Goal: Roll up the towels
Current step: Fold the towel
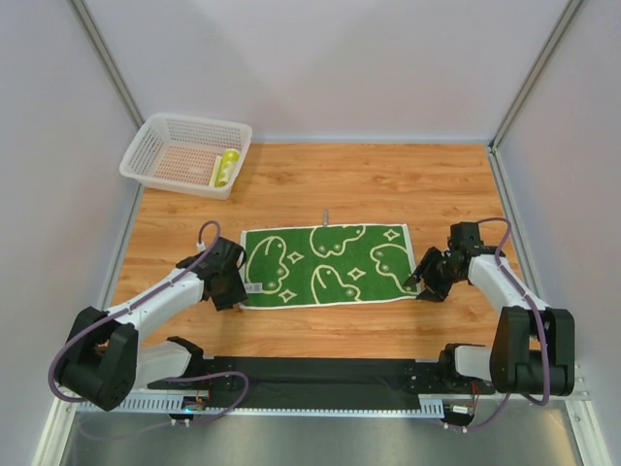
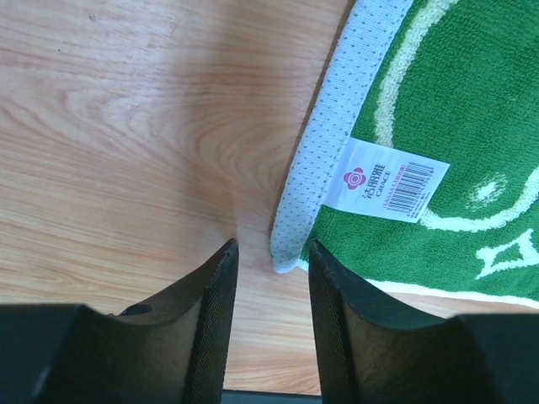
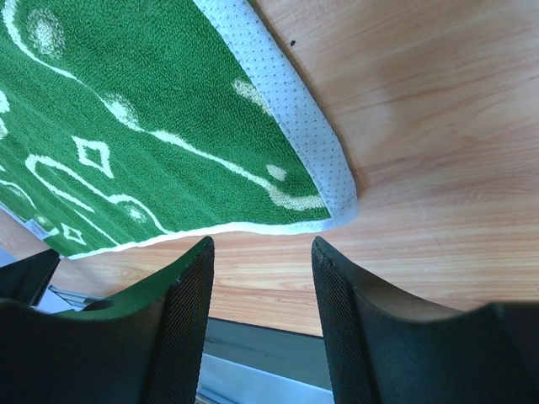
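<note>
A green towel (image 1: 325, 264) with cream swirl shapes lies flat and unrolled in the middle of the table. Its white dotted hem and a barcode label (image 2: 392, 178) show in the left wrist view. My left gripper (image 1: 236, 289) is at the towel's near left corner. Its jaws are open (image 2: 271, 246) with bare wood between them, and the hem corner (image 2: 286, 263) lies just past the tips. My right gripper (image 1: 424, 282) is at the near right corner, open (image 3: 263, 242), the towel's edge (image 3: 337, 206) just ahead of it. A rolled yellow-green towel (image 1: 227, 167) lies in the basket.
A white mesh basket (image 1: 146, 170) stands at the back left corner. Grey walls close in the table on the left, back and right. A dark rail (image 1: 320, 374) runs along the near edge between the arm bases.
</note>
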{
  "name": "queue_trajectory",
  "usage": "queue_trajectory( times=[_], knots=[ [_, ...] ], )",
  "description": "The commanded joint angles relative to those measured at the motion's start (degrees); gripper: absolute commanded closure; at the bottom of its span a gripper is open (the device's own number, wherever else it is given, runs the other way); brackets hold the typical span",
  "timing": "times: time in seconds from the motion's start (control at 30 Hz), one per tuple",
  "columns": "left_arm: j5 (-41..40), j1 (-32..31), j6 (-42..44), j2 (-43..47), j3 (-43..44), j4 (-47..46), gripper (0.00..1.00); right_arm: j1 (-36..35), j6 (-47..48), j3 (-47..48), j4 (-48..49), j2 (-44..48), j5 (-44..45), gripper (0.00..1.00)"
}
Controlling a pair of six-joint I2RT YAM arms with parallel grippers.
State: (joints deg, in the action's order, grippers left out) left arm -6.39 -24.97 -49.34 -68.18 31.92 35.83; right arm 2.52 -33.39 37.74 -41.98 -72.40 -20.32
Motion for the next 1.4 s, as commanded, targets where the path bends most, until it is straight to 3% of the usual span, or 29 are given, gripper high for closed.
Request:
queue_trajectory(
  times=[0.0,0.1,0.23,0.37,0.5,0.8,1.13,1.37],
  knots=[
    [0.6,0.3,0.6,-1.6,-2.7,-2.2,0.55,-0.2,0.8,-0.6,2.8,-0.9,-0.9,0.49],
    [0.9,0.3,1.4,-1.9,-2.5,-2.0,0.69,-0.2,0.8,-0.7,3.5,-1.7,-1.0,0.49],
    [2.0,0.3,2.5,-2.6,-1.7,-1.9,0.80,-0.2,1.4,-0.1,3.6,-2.3,-0.8,0.49],
    [2.3,0.3,3.0,-2.6,-1.3,-1.6,0.83,-0.2,1.5,0.6,3.0,-2.4,-0.5,0.49],
    [2.3,0.3,3.6,-1.6,-1.0,-0.7,1.00,-0.2,1.4,0.6,3.0,-2.2,-0.3,0.49],
    [1.7,0.3,5.7,1.7,3.1,4.9,1.00,0.9,-0.1,-0.5,2.4,-1.9,4.7,0.46],
    [1.6,0.3,6.3,2.1,2.5,5.0,1.00,1.7,-2.4,-3.0,2.0,0.5,10.7,0.54],
    [1.5,0.3,6.5,2.3,3.1,5.1,1.00,1.7,-2.6,-4.3,4.4,-1.2,9.9,0.63]
  ],
)
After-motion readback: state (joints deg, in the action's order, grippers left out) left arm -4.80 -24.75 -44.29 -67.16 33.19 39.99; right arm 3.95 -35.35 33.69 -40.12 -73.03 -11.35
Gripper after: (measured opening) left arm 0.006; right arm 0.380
